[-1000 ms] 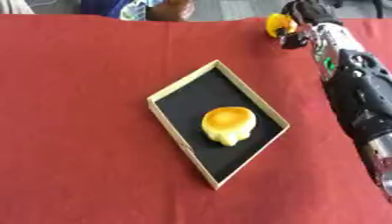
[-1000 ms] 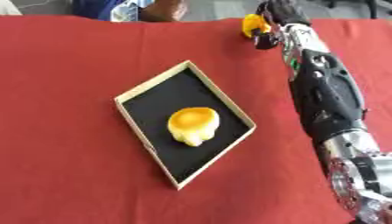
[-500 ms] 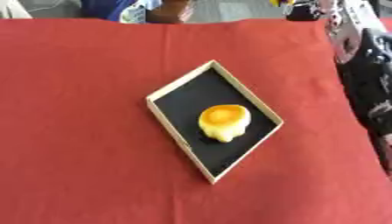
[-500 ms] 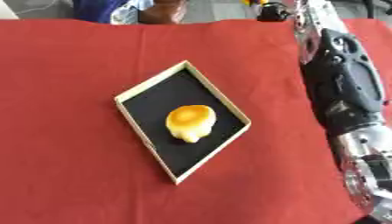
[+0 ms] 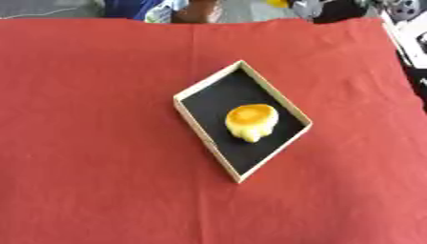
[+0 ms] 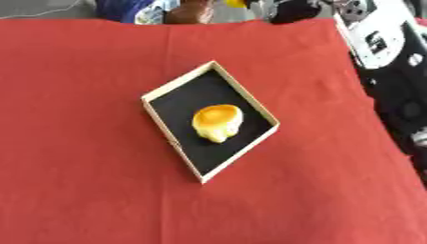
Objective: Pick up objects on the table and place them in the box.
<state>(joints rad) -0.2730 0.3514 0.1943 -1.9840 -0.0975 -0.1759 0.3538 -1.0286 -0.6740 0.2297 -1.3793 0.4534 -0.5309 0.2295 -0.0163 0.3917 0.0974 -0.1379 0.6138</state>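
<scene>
A shallow wooden box [image 5: 200, 126] with a black floor lies cornerwise in the middle of the red cloth. A yellow, orange-topped rounded object [image 5: 250, 121] rests inside it. My right arm [image 6: 385, 45] comes in along the right side and bends across the top edge. There my right hand [image 6: 283, 6] shows as a dark shape above the far edge of the table. A small yellow object [image 6: 236, 3] sits at its fingertips, cut off by the top of the picture, and the hand appears shut on it. My left hand is out of sight.
The red cloth [image 5: 92, 143] covers the whole table. A person's blue clothing and an arm [image 5: 196, 9] show past the far edge. The white and black casing of my forearm overhangs the table's right side.
My right hand has risen from the far right of the cloth and swung left along the top edge, taking the small yellow object with it. The box has not moved.
</scene>
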